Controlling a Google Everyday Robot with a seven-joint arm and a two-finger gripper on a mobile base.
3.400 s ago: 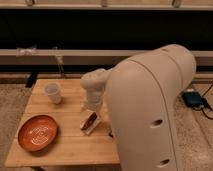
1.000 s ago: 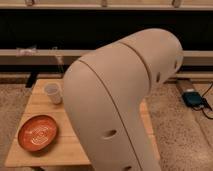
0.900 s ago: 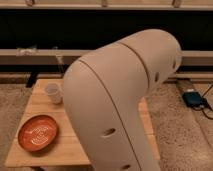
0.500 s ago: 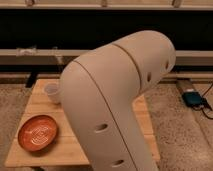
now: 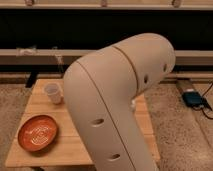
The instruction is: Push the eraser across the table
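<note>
The light wooden table (image 5: 67, 147) stands in the middle of the camera view. My large cream arm (image 5: 120, 100) fills the centre and covers most of the tabletop. The gripper is hidden behind the arm. The eraser is hidden too. Only the left part of the table and a strip of its right side (image 5: 142, 117) show.
A white cup (image 5: 53, 92) stands at the table's back left. An orange plate (image 5: 38, 132) lies at the front left. A blue device (image 5: 192, 98) with a cable lies on the floor to the right. A dark wall with a ledge runs behind the table.
The arm has swung in front of the camera and now hides the gripper and the small object it was at 3.4 s ago. In the last second it has shifted slightly right, uncovering the cup.
</note>
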